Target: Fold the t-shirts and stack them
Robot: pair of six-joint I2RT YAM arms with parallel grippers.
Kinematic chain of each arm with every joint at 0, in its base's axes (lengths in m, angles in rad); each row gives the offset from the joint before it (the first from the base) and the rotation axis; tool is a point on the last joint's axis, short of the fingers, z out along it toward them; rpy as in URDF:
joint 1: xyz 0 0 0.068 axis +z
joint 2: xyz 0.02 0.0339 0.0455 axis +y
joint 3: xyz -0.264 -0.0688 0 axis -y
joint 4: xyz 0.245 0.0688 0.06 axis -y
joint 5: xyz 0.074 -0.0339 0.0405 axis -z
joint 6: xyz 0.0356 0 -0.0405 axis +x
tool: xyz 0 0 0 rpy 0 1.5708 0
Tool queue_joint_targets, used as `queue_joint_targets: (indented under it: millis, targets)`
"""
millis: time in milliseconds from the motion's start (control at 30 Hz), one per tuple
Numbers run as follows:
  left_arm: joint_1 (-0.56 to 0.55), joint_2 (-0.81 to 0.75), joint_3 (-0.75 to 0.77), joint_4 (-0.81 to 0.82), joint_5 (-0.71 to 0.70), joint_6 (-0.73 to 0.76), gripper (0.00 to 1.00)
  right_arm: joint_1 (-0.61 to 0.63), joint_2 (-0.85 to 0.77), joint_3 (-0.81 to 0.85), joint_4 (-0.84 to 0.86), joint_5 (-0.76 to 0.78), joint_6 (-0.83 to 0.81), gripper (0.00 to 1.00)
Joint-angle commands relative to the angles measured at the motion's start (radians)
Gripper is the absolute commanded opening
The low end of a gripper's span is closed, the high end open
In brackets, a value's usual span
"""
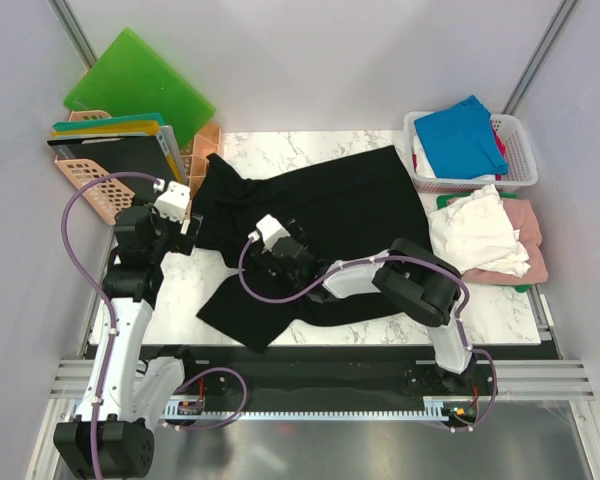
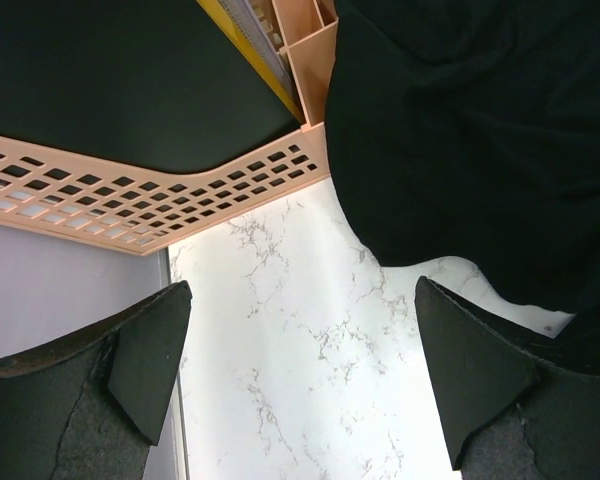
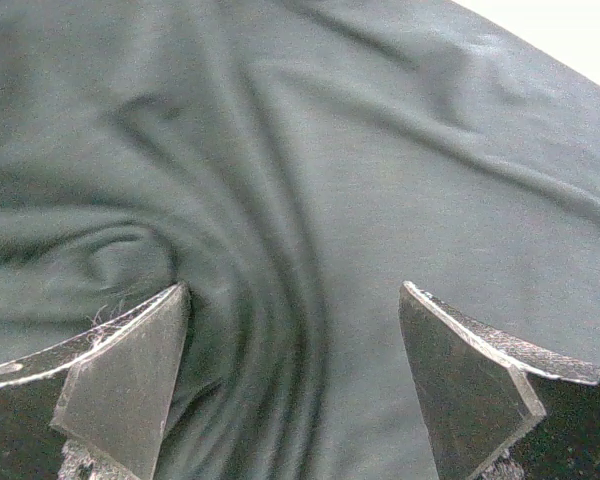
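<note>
The black t-shirt point(image 1: 350, 205) lies spread and rumpled across the middle of the marble table point(image 1: 280, 145), one corner trailing toward 7 o'clock. The right gripper point(image 3: 292, 295) is down on it with its jaws wide apart and clamping nothing, and folds swirl against one finger. The right arm lies across the shirt's lower middle and hides that part.

The left gripper point(image 2: 302, 285), also spread wide and empty, hangs over bare marble at the shirt's 9 o'clock edge. At 10 o'clock a peach crate point(image 1: 90, 185) holds flat black and yellow things, with a green board point(image 1: 140, 85) leaning behind it.

At 2 o'clock a white basket point(image 1: 520, 150) carries a blue t-shirt point(image 1: 460, 135) on top. What lies beneath is mostly buried. At 3 o'clock a white t-shirt point(image 1: 480, 235) sits crumpled on a pink one point(image 1: 530, 240). A green sliver beside them cannot be identified.
</note>
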Motion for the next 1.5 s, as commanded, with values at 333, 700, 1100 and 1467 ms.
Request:
queue_joint_targets:
  millis: [333,700,1100,1467]
  targets:
    - [0.006,-0.008,0.029,0.038,-0.015,0.024,1.00,0.275,-0.057,0.152,-0.194,-0.258,0.008,0.93]
    - [0.012,-0.074,-0.004,0.009,-0.045,0.033,1.00,0.280,-0.010,0.321,-0.318,-0.313,-0.010,0.91]
    - [0.012,-0.153,0.086,-0.190,0.132,0.011,1.00,-0.116,-0.550,0.086,-0.467,-0.109,0.024,0.94]
    - [-0.247,0.098,0.189,-0.692,0.296,0.140,1.00,-0.726,-0.694,0.061,-0.761,-0.124,-0.173,0.98]
